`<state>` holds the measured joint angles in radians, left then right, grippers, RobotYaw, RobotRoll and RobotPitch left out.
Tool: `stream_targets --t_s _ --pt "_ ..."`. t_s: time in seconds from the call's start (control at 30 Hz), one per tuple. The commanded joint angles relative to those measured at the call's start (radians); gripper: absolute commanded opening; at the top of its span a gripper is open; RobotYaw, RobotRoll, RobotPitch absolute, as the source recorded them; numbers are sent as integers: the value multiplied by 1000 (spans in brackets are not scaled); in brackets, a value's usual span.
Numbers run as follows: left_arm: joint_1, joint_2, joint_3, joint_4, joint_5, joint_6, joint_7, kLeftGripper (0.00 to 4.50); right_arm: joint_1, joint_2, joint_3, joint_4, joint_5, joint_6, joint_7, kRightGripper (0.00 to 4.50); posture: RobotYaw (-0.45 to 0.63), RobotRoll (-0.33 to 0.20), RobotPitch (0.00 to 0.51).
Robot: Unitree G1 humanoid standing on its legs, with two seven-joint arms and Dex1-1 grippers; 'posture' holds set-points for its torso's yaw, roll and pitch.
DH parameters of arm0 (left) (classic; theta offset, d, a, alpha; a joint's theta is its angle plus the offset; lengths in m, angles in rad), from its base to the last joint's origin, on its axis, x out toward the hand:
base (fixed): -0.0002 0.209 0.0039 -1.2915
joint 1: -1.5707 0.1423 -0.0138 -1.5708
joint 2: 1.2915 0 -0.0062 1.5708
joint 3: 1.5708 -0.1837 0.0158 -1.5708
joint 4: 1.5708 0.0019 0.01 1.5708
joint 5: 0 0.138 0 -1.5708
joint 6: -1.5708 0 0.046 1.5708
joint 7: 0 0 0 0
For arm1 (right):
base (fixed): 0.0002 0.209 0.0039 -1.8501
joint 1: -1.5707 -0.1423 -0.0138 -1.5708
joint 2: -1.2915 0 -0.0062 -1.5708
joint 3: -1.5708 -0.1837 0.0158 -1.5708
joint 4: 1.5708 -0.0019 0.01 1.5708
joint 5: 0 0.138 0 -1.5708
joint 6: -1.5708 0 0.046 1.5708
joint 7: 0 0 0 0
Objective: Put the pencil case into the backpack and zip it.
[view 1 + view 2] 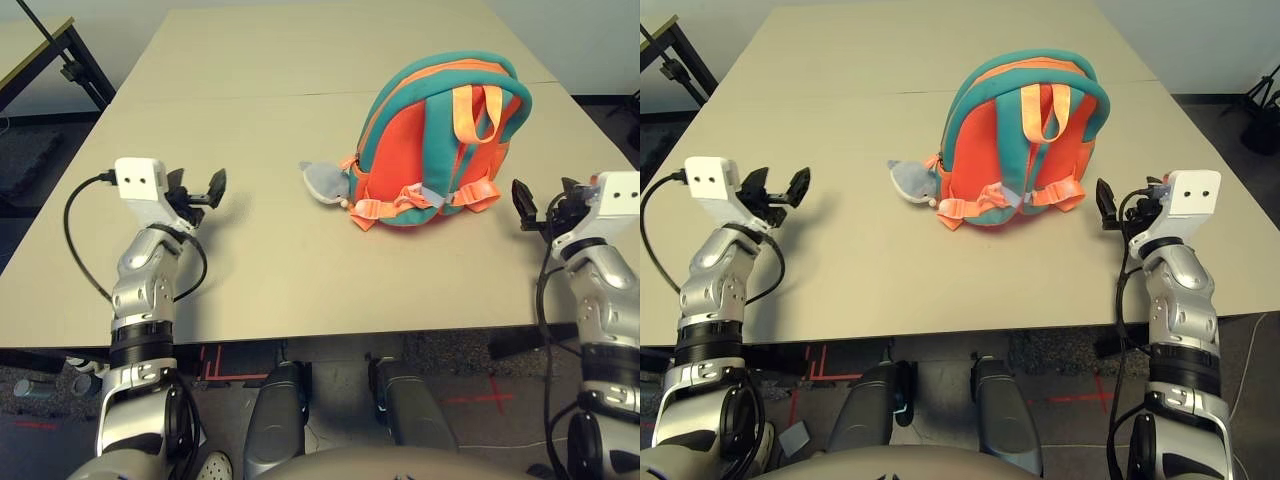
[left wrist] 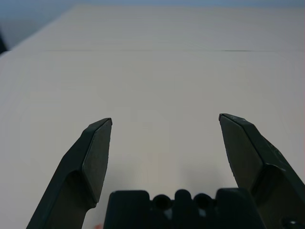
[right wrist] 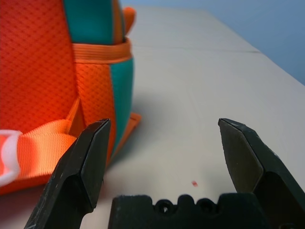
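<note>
The backpack (image 1: 430,140) stands upright on the beige table (image 1: 280,270), right of centre, orange with teal edges, its straps facing me. A grey-white plush toy (image 1: 325,180) lies by its lower left corner. No pencil case shows in any view. My left gripper (image 1: 197,188) hovers open over the table's left part, well away from the backpack, with nothing between its fingers (image 2: 95,157). Just right of the backpack's base, my right gripper (image 1: 545,205) is open and empty; in the right wrist view the backpack (image 3: 43,71) sits close beside one finger.
A seam (image 1: 250,95) runs across the table behind the backpack. Another table with a black frame (image 1: 70,50) stands at the far left. Bare tabletop lies between my two grippers in front of the backpack.
</note>
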<state>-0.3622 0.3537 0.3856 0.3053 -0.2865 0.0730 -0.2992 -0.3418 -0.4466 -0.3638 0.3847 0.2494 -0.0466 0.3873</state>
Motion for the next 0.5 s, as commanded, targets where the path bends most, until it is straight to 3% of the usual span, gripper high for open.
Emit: stream_targets --t_s 0.03,0.23,0.5 --pt "25 11 22 46 13 -45 32 4500 -25 -18 6 91 -15 -62 13 4459 -79 0 148" --pt "29 23 33 76 15 -78 59 4500 -89 -37 11 225 -33 -141 16 4459 -74 0 152" --pt "27 29 30 101 13 -94 65 4500 -99 -38 15 246 -40 -162 11 4459 -82 0 162"
